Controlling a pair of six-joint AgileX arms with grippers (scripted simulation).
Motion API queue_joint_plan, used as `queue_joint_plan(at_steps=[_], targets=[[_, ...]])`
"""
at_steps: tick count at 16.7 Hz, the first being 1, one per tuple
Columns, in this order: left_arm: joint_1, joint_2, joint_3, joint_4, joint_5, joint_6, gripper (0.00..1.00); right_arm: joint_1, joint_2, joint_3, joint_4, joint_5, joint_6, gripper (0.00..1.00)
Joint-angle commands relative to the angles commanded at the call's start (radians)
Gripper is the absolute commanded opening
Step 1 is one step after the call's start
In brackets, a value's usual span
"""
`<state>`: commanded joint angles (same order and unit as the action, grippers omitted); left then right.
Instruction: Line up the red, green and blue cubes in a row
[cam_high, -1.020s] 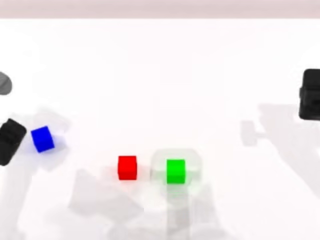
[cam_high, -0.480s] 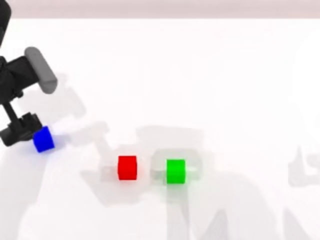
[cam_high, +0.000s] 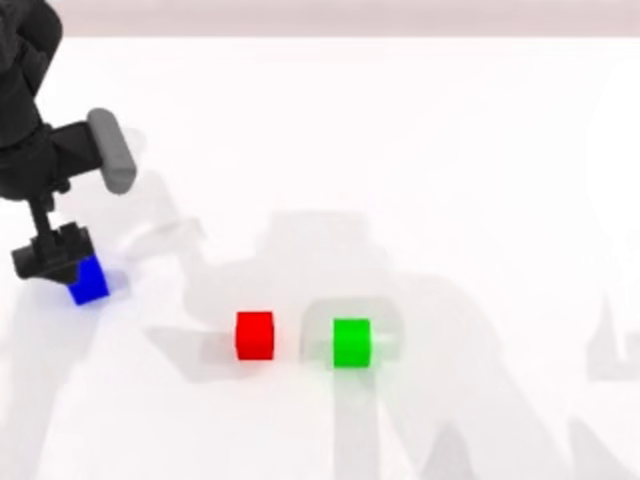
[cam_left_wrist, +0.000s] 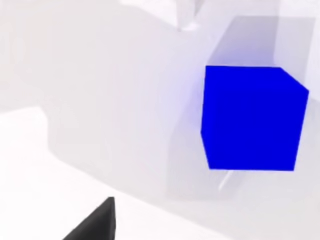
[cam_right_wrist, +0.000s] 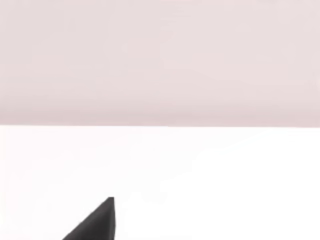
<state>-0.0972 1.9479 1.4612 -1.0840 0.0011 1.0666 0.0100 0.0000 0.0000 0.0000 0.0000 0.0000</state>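
Blue cube (cam_high: 91, 285) sits on the table (cam_high: 420, 150) at the far left of the top view, well apart from the other 2, and our left gripper (cam_high: 55, 257) hangs right over its upper left edge. In the left wrist view the same cube fills much of the frame, with only 1 dark fingertip (cam_left_wrist: 95, 225) showing at the border, so we cannot tell whether our fingers are spread or closed. Red cube (cam_high: 254, 335) and green cube (cam_high: 351, 342) already lie near each other in a level pair toward the middle. We judge the step in hand to be the pick of the blue one. To do it well we should centre the fingers on opposite flat faces, come down straight, and close only once the cube sits squarely between them, since it is small and could skid. We count 3 cubes, 1 of each colour. Our right arm is out of the top view; its wrist camera shows only bare table
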Motion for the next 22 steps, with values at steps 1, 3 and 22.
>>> queue_joint_plan(at_steps=[1, 3, 22], targets=[[0.0, 0.0, 0.0, 0.0, 0.0, 0.0, 1.0, 0.0, 0.0, 0.0, 0.0, 0.0, 0.0, 1.0], [0.0, 0.0, 0.0, 0.0, 0.0, 0.0, 1.0, 0.0, 0.0, 0.0, 0.0, 0.0, 0.0, 1.0], [0.002, 0.116, -0.172, 0.288, 0.001, 0.003, 0.7, 0.0, 0.0, 0.0, 0.0, 0.0, 0.0, 1.0]])
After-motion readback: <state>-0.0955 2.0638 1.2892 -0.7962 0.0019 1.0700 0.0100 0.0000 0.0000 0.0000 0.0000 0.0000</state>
